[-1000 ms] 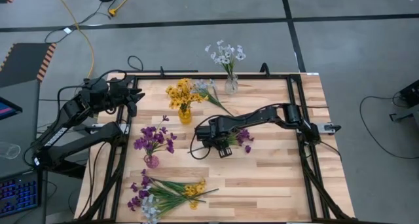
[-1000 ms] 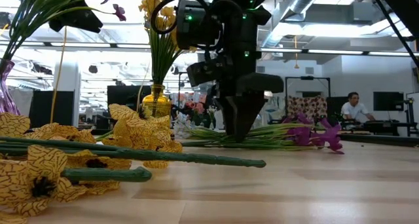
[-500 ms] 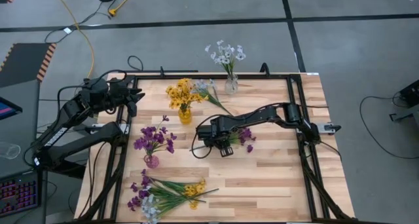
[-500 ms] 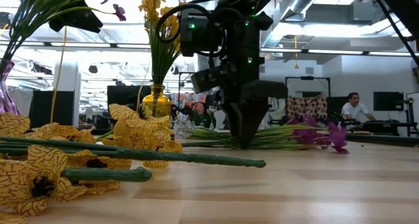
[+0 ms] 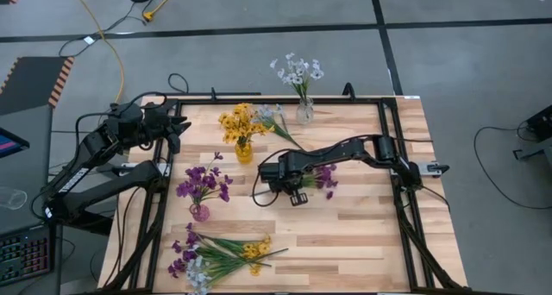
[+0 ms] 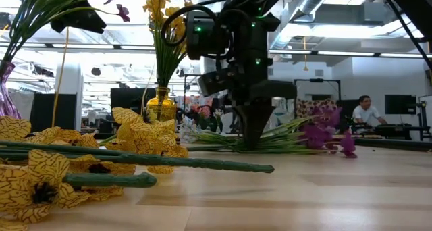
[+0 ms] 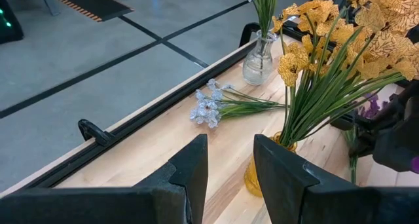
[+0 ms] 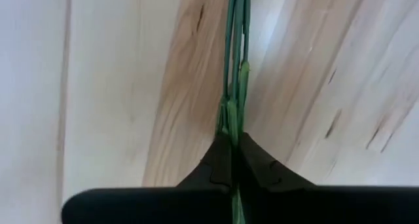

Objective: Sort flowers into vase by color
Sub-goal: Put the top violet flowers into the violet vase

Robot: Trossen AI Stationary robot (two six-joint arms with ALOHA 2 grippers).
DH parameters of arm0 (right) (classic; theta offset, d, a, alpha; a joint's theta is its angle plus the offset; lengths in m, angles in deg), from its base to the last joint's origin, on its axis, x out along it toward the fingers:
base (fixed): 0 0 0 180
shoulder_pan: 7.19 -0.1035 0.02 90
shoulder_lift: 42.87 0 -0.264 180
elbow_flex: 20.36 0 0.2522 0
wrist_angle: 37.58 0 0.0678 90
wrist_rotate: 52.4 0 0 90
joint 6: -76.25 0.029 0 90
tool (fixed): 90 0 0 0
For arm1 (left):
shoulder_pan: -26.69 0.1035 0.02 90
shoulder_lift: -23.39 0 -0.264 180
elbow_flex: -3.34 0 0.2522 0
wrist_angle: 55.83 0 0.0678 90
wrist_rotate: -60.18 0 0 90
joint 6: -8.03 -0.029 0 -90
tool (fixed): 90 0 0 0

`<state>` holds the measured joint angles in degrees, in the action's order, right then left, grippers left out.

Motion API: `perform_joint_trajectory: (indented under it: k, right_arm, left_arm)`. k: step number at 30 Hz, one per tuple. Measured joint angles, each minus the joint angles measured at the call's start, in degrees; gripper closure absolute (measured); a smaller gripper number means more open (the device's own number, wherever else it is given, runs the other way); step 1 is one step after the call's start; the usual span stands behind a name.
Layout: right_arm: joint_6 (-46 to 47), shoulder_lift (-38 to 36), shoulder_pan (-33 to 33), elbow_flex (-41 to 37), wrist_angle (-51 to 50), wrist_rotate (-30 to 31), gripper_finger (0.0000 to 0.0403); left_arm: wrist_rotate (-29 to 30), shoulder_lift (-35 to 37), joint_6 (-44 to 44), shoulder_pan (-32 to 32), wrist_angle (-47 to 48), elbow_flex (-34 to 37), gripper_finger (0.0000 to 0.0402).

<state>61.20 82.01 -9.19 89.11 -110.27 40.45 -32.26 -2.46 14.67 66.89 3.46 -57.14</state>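
Purple flower spray (image 5: 321,179) pinched by its green stems in the right gripper (image 5: 291,188) at the centre of the high view, fingers (image 8: 216,164) pressed together on the stems with no gap, blossoms tilted up off the wooden table (image 5: 362,235) in the low view. Left gripper (image 5: 169,122) parked at the upper left edge of the table, fingers (image 7: 190,168) parted with nothing between them. Yellow flowers in a yellow vase (image 5: 243,150) left of centre, purple ones in a pink vase (image 5: 199,211) lower left, white ones in a clear vase (image 5: 304,112) at the top, a loose white spray (image 5: 274,118) between the top two vases, a mixed loose pile (image 5: 216,254) at the bottom left.
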Motion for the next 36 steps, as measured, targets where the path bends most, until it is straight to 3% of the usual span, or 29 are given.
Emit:
perform_joint_trajectory:
  k: [5, 19, 25, 36]
  right_arm:
    - [-0.3, 0.0, -0.9, 3.0, -6.0, 3.0, 0.0374]
    - [-5.1, 0.0, -2.8, 16.6, -20.5, 24.6, 0.0371]
    - [-10.7, 0.0, -3.8, 22.0, -24.0, 34.0, 0.0373]
    - [-25.0, 0.0, -6.3, 27.1, -24.5, 56.1, 0.0372]
  left_arm:
    - [-2.1, 0.0, 0.0, 0.0, -1.0, 0.0, 0.0291]
    - [-28.9, 0.0, 4.1, 0.0, -21.8, 0.0, 0.0291]
    - [-32.3, -0.7, 5.9, -0.1, -27.1, 0.0, 0.0291]
    - [-39.4, -8.4, 5.1, -4.9, -38.3, 0.0, 0.0291]
